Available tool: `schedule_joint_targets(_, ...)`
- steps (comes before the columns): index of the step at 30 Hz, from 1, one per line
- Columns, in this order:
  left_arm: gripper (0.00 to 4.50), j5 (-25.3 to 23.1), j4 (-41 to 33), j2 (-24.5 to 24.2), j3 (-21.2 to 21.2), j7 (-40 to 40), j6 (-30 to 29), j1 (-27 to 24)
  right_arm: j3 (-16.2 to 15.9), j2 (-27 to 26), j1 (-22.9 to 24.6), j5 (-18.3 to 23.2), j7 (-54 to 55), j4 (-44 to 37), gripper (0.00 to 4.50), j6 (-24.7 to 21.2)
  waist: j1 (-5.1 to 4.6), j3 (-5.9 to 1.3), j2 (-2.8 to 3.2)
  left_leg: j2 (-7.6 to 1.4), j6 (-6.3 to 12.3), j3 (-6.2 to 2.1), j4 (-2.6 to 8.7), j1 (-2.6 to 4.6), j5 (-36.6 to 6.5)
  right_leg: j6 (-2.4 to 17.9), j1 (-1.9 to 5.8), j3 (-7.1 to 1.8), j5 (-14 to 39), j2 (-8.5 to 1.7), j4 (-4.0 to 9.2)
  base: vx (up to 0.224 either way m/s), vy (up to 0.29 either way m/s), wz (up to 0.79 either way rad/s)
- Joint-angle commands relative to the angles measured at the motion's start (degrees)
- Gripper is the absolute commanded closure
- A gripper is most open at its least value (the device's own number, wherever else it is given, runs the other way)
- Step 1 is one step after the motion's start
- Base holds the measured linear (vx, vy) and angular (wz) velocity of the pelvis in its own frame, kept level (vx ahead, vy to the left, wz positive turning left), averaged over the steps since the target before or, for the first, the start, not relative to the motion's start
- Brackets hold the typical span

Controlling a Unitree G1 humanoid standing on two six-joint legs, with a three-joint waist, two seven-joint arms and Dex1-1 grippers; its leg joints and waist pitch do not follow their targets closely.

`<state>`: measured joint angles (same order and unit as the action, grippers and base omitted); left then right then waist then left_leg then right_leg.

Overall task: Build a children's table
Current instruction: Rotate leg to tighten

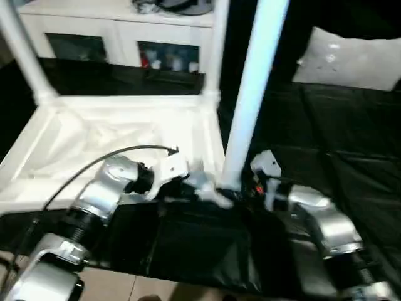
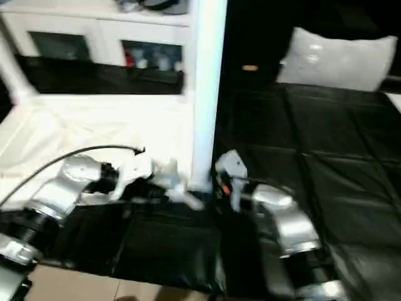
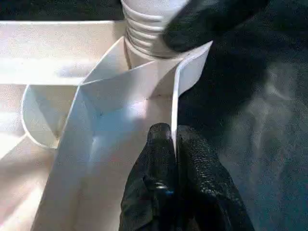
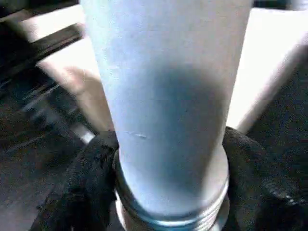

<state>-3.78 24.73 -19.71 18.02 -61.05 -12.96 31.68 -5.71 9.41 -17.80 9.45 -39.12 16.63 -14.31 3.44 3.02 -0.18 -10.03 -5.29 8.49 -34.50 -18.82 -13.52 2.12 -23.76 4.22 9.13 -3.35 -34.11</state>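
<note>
Table top [image 1: 119,135]: white plastic, lying upside down on a black mat [image 1: 351,144], ribbed underside facing up. Two legs already stand upright in the far corner sockets: one at the far left [image 1: 22,50], one at the far right [image 1: 216,47].

Third leg [image 1: 250,94]: long white tube, upright at the near right corner of the top, its threaded lower end at the round socket there.

Right gripper [image 4: 168,192]: black fingers [image 4: 82,183] wrapped around the base of this leg just above the thread, one on each side, closed on the tube.

Left gripper [image 3: 174,159]: fingers [image 3: 154,173] pinched tight on the thin side wall of the table top, just beside that same corner socket.

Both silver forearms reach in from the near edge; a black cable [image 1: 94,160] arcs over the left one.

Surroundings: white cabinet [image 1: 119,28] with glass-fronted compartments behind the table top; a white cushion [image 1: 351,59] on the mat at the far right.
</note>
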Motion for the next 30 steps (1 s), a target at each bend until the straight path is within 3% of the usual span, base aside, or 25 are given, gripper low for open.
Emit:
schedule_joint_targets(1, 4.5, 0.19, -3.67, 6.33, 0.88, 7.85, -3.53, -0.17, -3.46, -6.98, -0.4, 0.75, 5.19, 1.08, 1.73, -2.33, -0.17, -3.03, 0.09, -2.1, 1.27, -0.23, 4.53, -1.08, -6.73, 5.9, 3.75, -2.65, 25.83, -4.64, 5.19, 0.0, 0.0, 0.0)
schedule_joint_targets(6, 4.5, -1.62, -6.09, 11.46, 0.2, 16.32, -8.81, -0.65, -2.89, -11.82, -1.5, -2.27, 14.23, 1.87, 1.73, -4.03, -0.89, -3.02, 0.21, -1.88, 2.22, -0.33, 4.46, -1.09, -7.16, 5.61, 3.59, -2.62, 26.01, -4.43, 5.49, 0.0, 0.0, 0.0)
schedule_joint_targets(7, 4.5, -2.85, -7.69, 15.14, 0.33, 21.11, -11.49, -0.96, -2.58, -13.21, -2.49, -3.98, 18.06, 3.25, 1.73, -4.04, -0.96, -3.03, 0.47, -1.85, 2.46, -0.34, 4.46, -1.15, -7.22, 5.83, 3.64, -2.7, 25.36, -4.48, 5.38, 0.0, 0.0, 0.0)
schedule_joint_targets(10, 4.5, -3.49, -8.46, 16.27, 0.87, 21.94, -12.02, -1.21, -2.07, -13.03, -2.31, -4.32, 18.51, 3.5, 1.73, -3.47, -1.04, -3.07, 0.38, -1.82, 3.35, -0.23, 4.34, -1.2, -6.74, 6.69, 3.62, -2.78, 22.73, -4.34, 5.38, 0.0, 0.0, 0.0)
schedule_joint_targets(11, 4.5, -3.63, -8.78, 16.49, 0.99, 21.96, -12.26, -1.34, -1.53, -13.04, -2.11, -4.09, 18.53, 3.42, 1.17, -3.33, -0.99, -3.13, 0.36, -1.86, 3.62, -0.28, 4.34, -1.28, -6.54, 6.86, 3.72, -2.79, 21.95, -4.34, 5.27, 0.0, 0.0, 0.0)
schedule_joint_targets(12, 4.5, -3.74, -9.36, 16.26, 1.36, 21.36, -12.53, -1.54, -1.01, -12.46, -1.71, -4.44, 18.44, 3.14, 1.17, -2.37, -0.96, -3.27, 0.42, -1.89, 3.83, -0.26, 4.27, -1.24, -6.13, 7.12, 3.72, -2.81, 20.9, -4.32, 5.15, 0.0, 0.0, 0.0)
schedule_joint_targets(13, 4.5, -3.87, -9.9, 14.98, 1.71, 20.04, -11.75, -1.81, 0.46, -11.09, -0.86, -3.96, 17.38, 2.24, 1.17, -0.67, -0.9, -3.37, 0.41, -2.0, 4.5, -0.31, 4.24, -1.4, -4.85, 8.2, 3.82, -2.88, 17.31, -4.37, 4.74, 0.0, 0.0, 0.0)
schedule_joint_targets(14, 4.5, -3.9, -10.12, 14.56, 1.7, 19.72, -11.5, -1.95, 0.91, -10.72, -0.61, -3.76, 17.11, 1.95, 1.01, -0.16, -0.86, -3.39, 0.75, -1.98, 4.67, -0.3, 4.18, -1.37, -4.64, 8.57, 3.79, -2.91, 16.37, -4.36, 4.65, 0.0, 0.0, 0.0)
schedule_joint_targets(15, 4.5, -3.63, -10.49, 13.84, 1.59, 18.82, -11.56, -2.14, 1.26, -10.03, -0.32, -3.46, 16.35, 1.52, 0.93, 0.54, -0.9, -3.43, 0.49, -1.96, 5.04, -0.27, 4.15, -1.44, -4.51, 9.03, 3.96, -2.89, 15.34, -4.39, 4.61, 0.0, 0.0, 0.0)
schedule_joint_targets(21, 4.5, -2.21, -11.67, 8.1, 1.08, 12.17, -8.25, -3.8, 2.7, -3.53, 1.69, -0.53, 7.46, -2.42, 0.34, 3.58, -1.03, -3.55, 0.57, -2.07, 6.74, -0.27, 3.99, -1.68, -3.42, 10.66, 4.26, -2.82, 12.31, -4.35, 4.24, 0.0, 0.0, 0.0)
schedule_joint_targets(22, 4.5, -1.64, -11.82, 6.55, 1.16, 9.87, -6.89, -4.24, 2.72, -1.69, 2.14, -0.01, 4.66, -3.08, 0.22, 4.15, -1.18, -3.58, 0.13, -2.16, 6.98, -0.17, 3.97, -1.64, -3.61, 10.83, 4.22, -2.84, 12.5, -4.35, 4.29, 0.0, 0.0, 0.0)
schedule_joint_targets(26, 4.5, -0.85, -11.58, 1.41, 2.15, 2.99, -2.59, -4.78, 3.04, 3.47, 2.56, 1.64, -3.15, -3.91, 0.05, 5.34, -0.97, -3.24, 0.3, -2.18, 7.02, -0.21, 4.15, -1.41, -5.8, 9.48, 3.95, -2.78, 18.05, -4.42, 4.73, 0.0, 0.0, 0.0)
schedule_joint_targets(27, 4.5, -0.52, -11.15, -0.97, 2.91, -0.35, -0.5, -4.56, 2.78, 5.79, 2.2, 2.16, -6.97, -3.65, 0.05, 5.77, -1.02, -3.13, 0.06, -2.23, 6.71, -0.18, 4.23, -1.35, -6.53, 8.91, 3.87, -2.78, 20.09, -4.44, 4.93, 0.0, 0.0, 0.0)
schedule_joint_targets(28, 4.5, -0.26, -10.91, -2.01, 3.26, -1.9, 0.6, -4.41, 2.58, 6.85, 1.99, 2.36, -8.76, -3.48, 0.05, 5.92, -0.83, -3.13, 0.27, -2.25, 6.56, -0.22, 4.26, -1.19, -7.01, 8.66, 3.74, -2.84, 21.28, -4.43, 4.99, 0.0, 0.0, 0.0)
schedule_joint_targets(30, 4.5, 0.94, -10.4, -3.51, 3.33, -5.14, 1.81, -4.02, 1.86, 8.81, 1.35, 2.41, -12.19, -2.96, 0.05, 6.58, -0.65, -3.05, 0.03, -2.38, 6.37, -0.12, 4.31, -1.1, -7.01, 8.81, 3.62, -2.92, 21.33, -4.48, 4.9, 0.0, 0.0, 0.0)
